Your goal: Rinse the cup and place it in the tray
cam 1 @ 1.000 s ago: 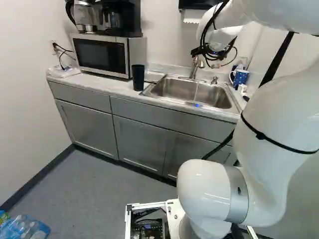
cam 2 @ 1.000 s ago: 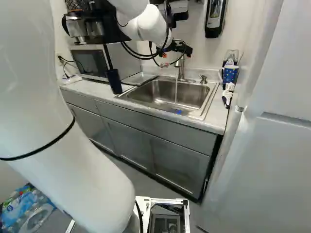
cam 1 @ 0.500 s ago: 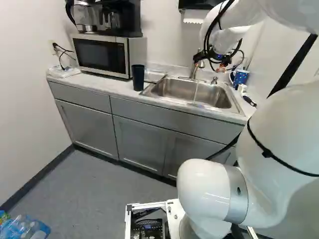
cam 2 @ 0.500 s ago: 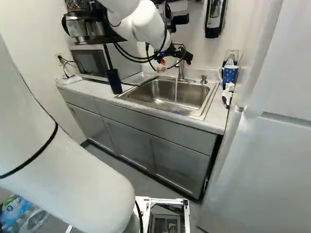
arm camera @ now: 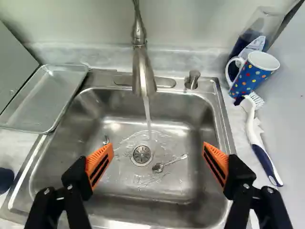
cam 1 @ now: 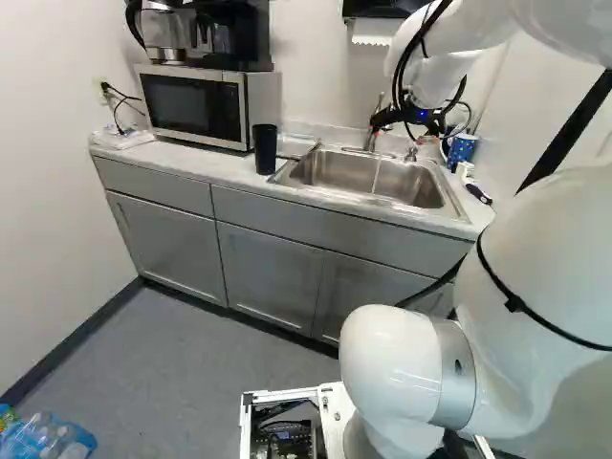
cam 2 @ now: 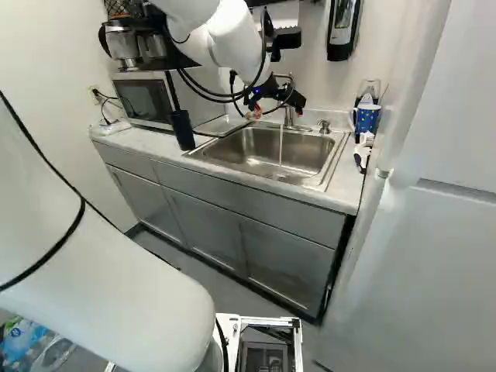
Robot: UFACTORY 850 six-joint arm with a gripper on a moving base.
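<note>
We have our jaws spread wide above the sink [arm camera: 217, 143], with nothing gripped between the orange pads [arm camera: 100, 164]. The dotted mug [arm camera: 251, 74] stands on the tabletop [cam 2: 353, 182] right of the sink, at its far end, with the brush [arm camera: 257, 138] just nearer to us. A dark cup [cam 2: 182, 130] is on the left, near the microwave [cam 1: 191, 103]; we can't tell which is the one to rinse. The tray [arm camera: 43, 100] lies left of the sink. Water runs from the tap [arm camera: 142, 71], and a spoon [arm camera: 167, 164] lies beside the drain [arm camera: 142, 154].
</note>
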